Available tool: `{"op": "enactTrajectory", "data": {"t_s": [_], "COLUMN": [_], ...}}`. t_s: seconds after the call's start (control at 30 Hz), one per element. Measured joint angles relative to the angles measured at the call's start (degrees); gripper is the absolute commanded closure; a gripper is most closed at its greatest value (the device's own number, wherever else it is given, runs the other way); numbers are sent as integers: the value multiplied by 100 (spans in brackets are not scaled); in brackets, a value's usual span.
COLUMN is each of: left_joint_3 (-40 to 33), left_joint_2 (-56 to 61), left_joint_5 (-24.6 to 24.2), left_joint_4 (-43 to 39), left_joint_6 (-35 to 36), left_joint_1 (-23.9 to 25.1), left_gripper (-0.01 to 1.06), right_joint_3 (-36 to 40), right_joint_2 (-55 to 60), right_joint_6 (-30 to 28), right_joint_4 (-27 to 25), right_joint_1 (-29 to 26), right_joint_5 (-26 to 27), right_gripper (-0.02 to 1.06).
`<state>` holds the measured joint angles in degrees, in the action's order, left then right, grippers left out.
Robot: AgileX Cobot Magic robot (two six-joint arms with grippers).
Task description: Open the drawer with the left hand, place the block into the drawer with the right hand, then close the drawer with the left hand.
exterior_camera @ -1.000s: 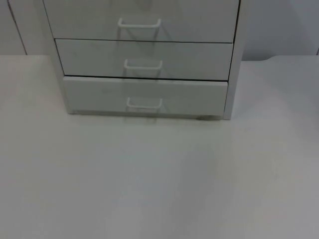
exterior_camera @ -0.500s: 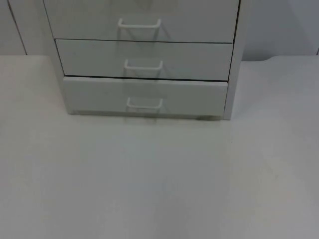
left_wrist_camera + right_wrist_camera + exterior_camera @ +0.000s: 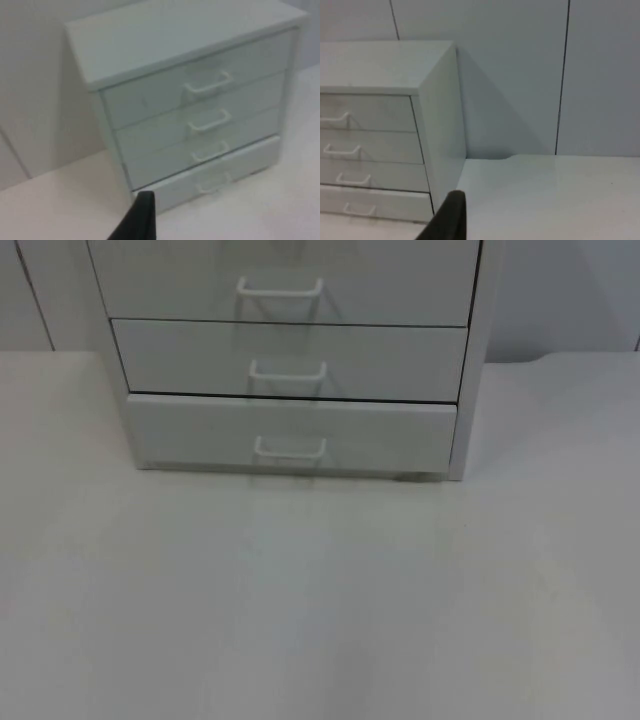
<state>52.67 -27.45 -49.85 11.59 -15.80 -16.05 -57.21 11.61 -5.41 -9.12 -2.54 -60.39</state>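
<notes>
Left gripper (image 3: 139, 220): one black fingertip visible, raised off table, facing white drawer cabinet (image 3: 190, 95); opening cannot be told, nothing held. Bottom drawer (image 3: 290, 435) sticks out slightly past drawers above, handle (image 3: 289, 449) free. Right gripper (image 3: 447, 217): one fingertip visible beside cabinet's right side, opening cannot be told, nothing held. White table (image 3: 320, 600) under cabinet; grey partition wall (image 3: 520, 75) behind.

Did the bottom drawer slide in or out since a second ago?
No. In the top view the bottom drawer sits a little proud of the cabinet, just as before, and its handle lines up with the handles above in the same way.
</notes>
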Motion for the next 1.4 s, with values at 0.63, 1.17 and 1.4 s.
{"op": "enactTrajectory", "data": {"t_s": [0.63, 1.17, 1.4], "left_joint_3": [-1311, -1931, -2190], "left_joint_2": [1799, 2633, 2656], "left_joint_5": [-923, -1245, -1245], "left_joint_4": [-465, -1056, -1272], "left_joint_6": [677, 1421, 1440], "left_joint_1": [0, 0, 0], "left_gripper": [0, 0, 0], "right_joint_3": [559, 1931, 2727], "right_joint_2": [-1112, -1155, -1145], "right_joint_6": [-212, -486, -409], "right_joint_4": [-125, 21, 359], "right_joint_1": [0, 0, 0], "right_joint_5": [-961, -742, -340], "right_gripper": [0, 0, 0]}}
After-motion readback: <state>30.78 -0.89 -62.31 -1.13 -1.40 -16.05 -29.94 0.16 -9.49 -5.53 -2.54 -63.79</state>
